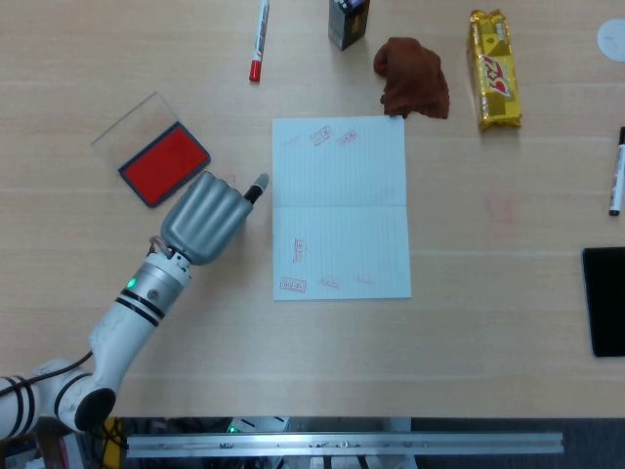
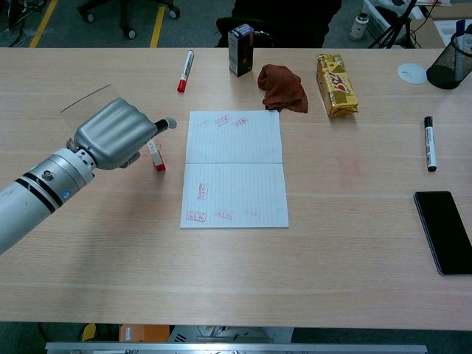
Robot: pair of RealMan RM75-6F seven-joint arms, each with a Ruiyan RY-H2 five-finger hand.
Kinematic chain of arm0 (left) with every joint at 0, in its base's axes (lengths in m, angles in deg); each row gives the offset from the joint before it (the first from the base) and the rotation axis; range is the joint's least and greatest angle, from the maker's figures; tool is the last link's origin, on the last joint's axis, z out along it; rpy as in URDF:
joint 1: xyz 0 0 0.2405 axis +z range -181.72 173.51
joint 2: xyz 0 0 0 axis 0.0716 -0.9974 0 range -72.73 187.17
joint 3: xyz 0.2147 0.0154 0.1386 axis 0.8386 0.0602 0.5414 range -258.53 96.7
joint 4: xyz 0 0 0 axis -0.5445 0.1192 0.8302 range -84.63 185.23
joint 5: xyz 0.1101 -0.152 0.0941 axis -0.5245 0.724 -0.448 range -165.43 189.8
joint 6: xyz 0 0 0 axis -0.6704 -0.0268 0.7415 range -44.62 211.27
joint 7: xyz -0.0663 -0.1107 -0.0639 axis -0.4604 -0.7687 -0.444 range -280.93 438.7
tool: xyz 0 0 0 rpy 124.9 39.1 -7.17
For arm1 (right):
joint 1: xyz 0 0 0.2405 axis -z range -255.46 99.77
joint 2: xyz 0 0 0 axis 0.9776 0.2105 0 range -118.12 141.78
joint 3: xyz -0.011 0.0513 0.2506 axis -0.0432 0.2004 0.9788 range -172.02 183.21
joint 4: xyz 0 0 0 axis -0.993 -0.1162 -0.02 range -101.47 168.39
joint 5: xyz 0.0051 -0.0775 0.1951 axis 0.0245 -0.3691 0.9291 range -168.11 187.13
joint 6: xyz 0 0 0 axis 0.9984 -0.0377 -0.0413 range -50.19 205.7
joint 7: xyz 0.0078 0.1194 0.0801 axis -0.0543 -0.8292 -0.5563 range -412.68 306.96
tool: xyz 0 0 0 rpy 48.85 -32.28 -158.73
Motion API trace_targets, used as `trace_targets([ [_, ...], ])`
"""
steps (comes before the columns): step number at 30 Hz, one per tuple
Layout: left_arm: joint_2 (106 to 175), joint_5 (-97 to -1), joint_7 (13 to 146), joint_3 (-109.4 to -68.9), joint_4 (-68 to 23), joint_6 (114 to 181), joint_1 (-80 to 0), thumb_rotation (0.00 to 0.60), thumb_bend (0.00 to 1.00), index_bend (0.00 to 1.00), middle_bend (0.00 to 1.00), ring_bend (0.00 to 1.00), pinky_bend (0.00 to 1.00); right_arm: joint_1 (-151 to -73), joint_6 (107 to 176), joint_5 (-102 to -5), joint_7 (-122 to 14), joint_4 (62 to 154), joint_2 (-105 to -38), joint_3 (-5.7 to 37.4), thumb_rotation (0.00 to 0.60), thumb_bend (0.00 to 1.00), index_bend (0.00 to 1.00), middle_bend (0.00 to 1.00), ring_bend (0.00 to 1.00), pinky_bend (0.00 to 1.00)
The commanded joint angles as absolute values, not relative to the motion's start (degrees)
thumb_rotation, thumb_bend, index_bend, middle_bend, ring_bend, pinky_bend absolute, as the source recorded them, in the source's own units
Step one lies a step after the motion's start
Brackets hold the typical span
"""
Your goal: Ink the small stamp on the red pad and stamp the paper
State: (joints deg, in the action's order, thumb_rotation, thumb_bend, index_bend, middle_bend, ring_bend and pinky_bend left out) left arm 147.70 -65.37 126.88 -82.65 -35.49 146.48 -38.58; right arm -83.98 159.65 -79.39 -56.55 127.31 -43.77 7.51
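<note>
One small stamp (image 2: 155,155) stands upright just left of the paper (image 2: 234,168), visible only in the chest view; the left hand (image 2: 114,135) hides it from the head view. Whether the curled fingers grip it cannot be told; red pad (image 1: 164,163) lies beside

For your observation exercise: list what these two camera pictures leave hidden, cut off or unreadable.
- Small stamp: head view hides it under the left hand; chest view shows only its lower part, so the grip is unclear.
- Red pad: chest view, blocked by that hand.
- Stamp marks on the paper: too small to read, both views.
- Phone: head view, cut by the right edge.
- Right hand: in neither view.
</note>
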Motion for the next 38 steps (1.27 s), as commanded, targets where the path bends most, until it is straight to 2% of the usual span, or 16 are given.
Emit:
trace_targets([
  [1, 142.6, -62.8, 121.7, -84.6, -41.9, 148.6, -36.5, 0.600, 0.29, 0.17, 0.71, 0.73, 1.00, -84.3, 158.9, -79.2, -56.7, 127.4, -43.4, 7.5, 0.600, 0.19, 0.07, 0.19, 0.09, 0.16],
  [6, 138.2, -61.2, 114.6, -86.6, -45.6, 151.3, -34.4, 0.600, 0.29, 0.16, 0.59, 0.62, 0.97, -84.8, 158.2, -79.2, -56.9, 127.7, -43.0, 7.6, 0.600, 0.19, 0.08, 0.21, 0.09, 0.16],
  [8, 136.4, -59.9, 112.2, -87.4, -46.9, 152.3, -33.4, 0.600, 0.29, 0.16, 0.55, 0.57, 0.89, -85.0, 158.2, -79.4, -57.3, 127.6, -43.1, 7.6, 0.600, 0.19, 0.11, 0.22, 0.09, 0.16],
  [10, 134.7, -58.5, 109.5, -88.0, -47.9, 153.4, -32.1, 0.600, 0.29, 0.16, 0.50, 0.51, 0.75, -85.1, 158.6, -79.6, -57.8, 127.0, -43.3, 7.9, 0.600, 0.19, 0.17, 0.26, 0.11, 0.16],
  [14, 132.0, -57.6, 105.4, -87.6, -48.5, 155.8, -29.2, 0.600, 0.29, 0.17, 0.47, 0.46, 0.57, -85.3, 159.0, -80.2, -58.7, 125.8, -43.9, 8.0, 0.600, 0.19, 0.29, 0.32, 0.16, 0.23],
  [16, 131.0, -57.5, 103.5, -87.2, -48.8, 157.3, -27.6, 0.600, 0.29, 0.17, 0.46, 0.44, 0.52, -85.5, 158.9, -80.5, -58.9, 125.3, -44.1, 8.0, 0.600, 0.19, 0.36, 0.35, 0.19, 0.24],
  [24, 128.0, -60.8, 97.7, -84.6, -48.7, 165.8, -20.3, 0.600, 0.29, 0.20, 0.45, 0.43, 0.51, -86.1, 159.8, -82.2, -61.1, 122.9, -45.1, 7.9, 0.600, 0.19, 0.42, 0.38, 0.21, 0.24],
  [29, 126.8, -63.4, 95.7, -82.3, -48.7, 170.6, -15.8, 0.600, 0.29, 0.22, 0.45, 0.44, 0.51, -86.1, 160.4, -82.7, -61.6, 122.4, -45.2, 7.8, 0.600, 0.19, 0.42, 0.40, 0.23, 0.25],
  [38, 125.2, -65.4, 94.2, -80.2, -49.4, 174.3, -10.8, 0.600, 0.29, 0.23, 0.45, 0.44, 0.51, -86.2, 160.1, -82.5, -60.9, 122.8, -45.2, 7.6, 0.600, 0.19, 0.42, 0.40, 0.23, 0.25],
])
